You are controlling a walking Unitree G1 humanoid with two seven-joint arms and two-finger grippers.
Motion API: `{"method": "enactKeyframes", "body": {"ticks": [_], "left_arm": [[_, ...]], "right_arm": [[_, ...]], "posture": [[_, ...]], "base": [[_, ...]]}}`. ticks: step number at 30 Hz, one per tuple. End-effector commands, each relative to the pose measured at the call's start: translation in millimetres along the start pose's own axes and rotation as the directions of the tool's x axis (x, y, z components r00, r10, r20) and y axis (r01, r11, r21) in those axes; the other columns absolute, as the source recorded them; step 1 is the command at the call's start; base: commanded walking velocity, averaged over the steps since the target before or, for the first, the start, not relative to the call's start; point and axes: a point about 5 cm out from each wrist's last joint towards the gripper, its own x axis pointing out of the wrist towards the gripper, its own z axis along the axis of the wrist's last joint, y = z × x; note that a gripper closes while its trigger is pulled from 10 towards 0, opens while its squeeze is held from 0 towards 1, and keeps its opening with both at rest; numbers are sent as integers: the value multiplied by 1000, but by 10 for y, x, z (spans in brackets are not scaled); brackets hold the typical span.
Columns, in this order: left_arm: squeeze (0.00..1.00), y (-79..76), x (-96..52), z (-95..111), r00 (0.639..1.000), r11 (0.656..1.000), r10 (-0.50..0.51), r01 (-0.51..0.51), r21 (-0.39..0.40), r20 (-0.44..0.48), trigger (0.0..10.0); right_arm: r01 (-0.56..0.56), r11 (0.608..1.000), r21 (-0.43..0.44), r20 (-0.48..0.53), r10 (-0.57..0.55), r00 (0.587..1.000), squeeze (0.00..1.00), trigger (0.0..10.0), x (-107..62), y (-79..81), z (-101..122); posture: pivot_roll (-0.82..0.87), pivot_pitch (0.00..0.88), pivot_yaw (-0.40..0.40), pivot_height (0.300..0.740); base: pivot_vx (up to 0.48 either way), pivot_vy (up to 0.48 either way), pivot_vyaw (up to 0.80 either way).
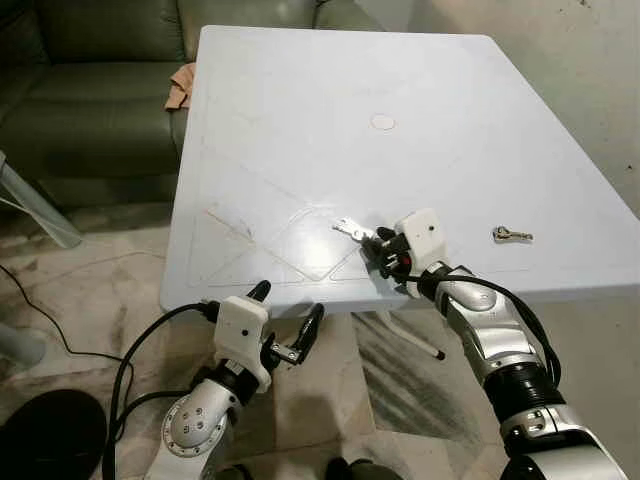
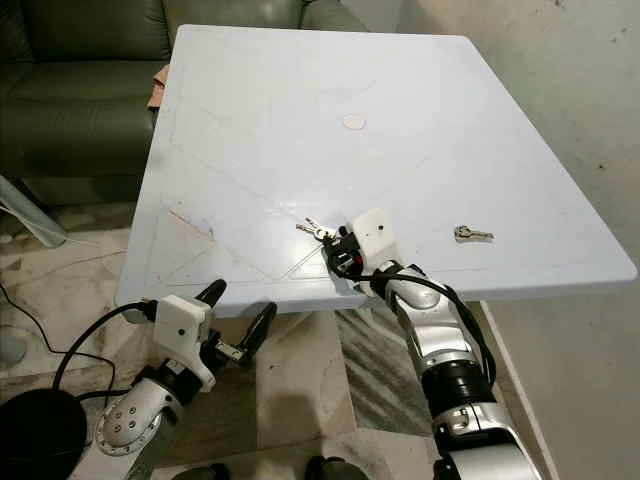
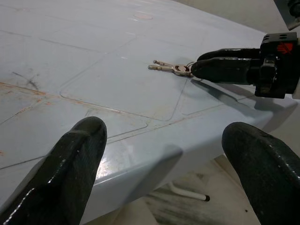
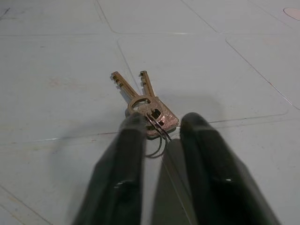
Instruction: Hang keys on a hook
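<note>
Right gripper at the keys, lower centre of the head views

The keys [image 4: 146, 105], two brass blades on a thin wire ring, lay flat on the pale bench [image 1: 300, 120] near its front edge. The right gripper [image 4: 161, 129] rested low on the bench with its fingers narrowly parted around the ring and key heads, not yet clamped. The left gripper [image 1: 285, 315] hung open just in front of the bench edge, holding nothing. A separate single key [image 1: 511, 235] lay at the right of the frame. The bunch was judged light, rigid and slippery on smooth plastic; the heads offered the firmest hold, leaving the ring free for a hook.
</note>
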Motion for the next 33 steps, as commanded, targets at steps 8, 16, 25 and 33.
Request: {"method": "enactKeyframes", "body": {"ticks": [8, 16, 25, 33], "left_arm": [[0, -3, -23, 15, 1000, 1000, 8, -8, -8, 3, 10000], [0, 0, -26, 13, 1000, 1000, 9, -9, -8, 2, 10000], [0, -5, -16, 10, 1000, 1000, 10, -10, -11, 3, 10000], [0, 97, 87, 55, 997, 995, 70, -68, -78, 25, 10000]], "right_arm": [[-13, 1000, -3, -20, 13, 1000, 0, 0, -7, 7, -42], [-8, 1000, -4, -22, 8, 1000, 0, 0, -14, -7, -48], [34, 999, 19, -13, -34, 999, 0, 0, -31, -22, -66], [121, 983, 135, 241, -151, 959, 0, 0, -133, -53, 212]], "posture": [[61, 203, -81, 740], [61, 200, -80, 740], [61, 194, -81, 740], [54, 165, -76, 740]], "base": [[0, 0, 0], [0, 0, 0], [0, 0, 0], [0, 0, 0]]}}
